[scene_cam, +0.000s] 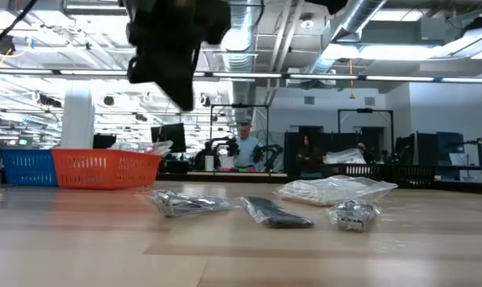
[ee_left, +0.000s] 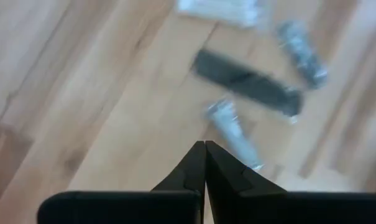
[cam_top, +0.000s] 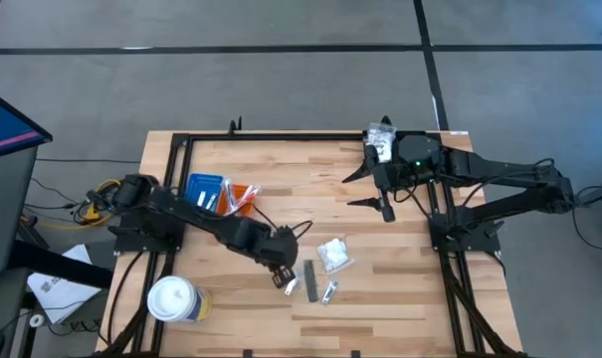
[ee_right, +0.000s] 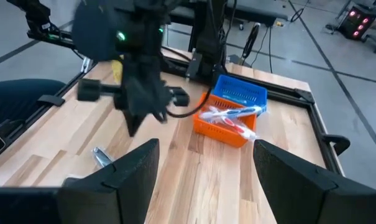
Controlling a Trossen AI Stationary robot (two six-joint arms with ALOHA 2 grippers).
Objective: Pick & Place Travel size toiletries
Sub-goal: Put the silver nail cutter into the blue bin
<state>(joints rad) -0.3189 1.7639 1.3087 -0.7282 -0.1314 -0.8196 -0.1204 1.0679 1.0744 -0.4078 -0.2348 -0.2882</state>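
Just below the centre of the high view, the left gripper [cam_top: 282, 280] hangs with its fingers clenched together on nothing, directly beside a small crinkly silver-grey packet [cam_top: 290, 287] that lies slanted on the light wooden table [cam_top: 380, 298]. Right of it a flat dark grey stick [cam_top: 309, 279] lies with its long axis running up and down the frame, with a clear packet of white contents [cam_top: 333, 255] above-right and a small clear packet holding a metal piece [cam_top: 328, 292] alongside. The right gripper [cam_top: 364, 188] waits at upper centre-right, fingers spread and empty.

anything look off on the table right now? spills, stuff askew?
Nothing spilled or damaged. Four toiletry items lie loose mid-table: a clear packet, a dark grey stick and two small silvery packets, unsorted. In the orange tray, toothbrush-like sticks poke over the rim. The left pincer hovers shut beside them.
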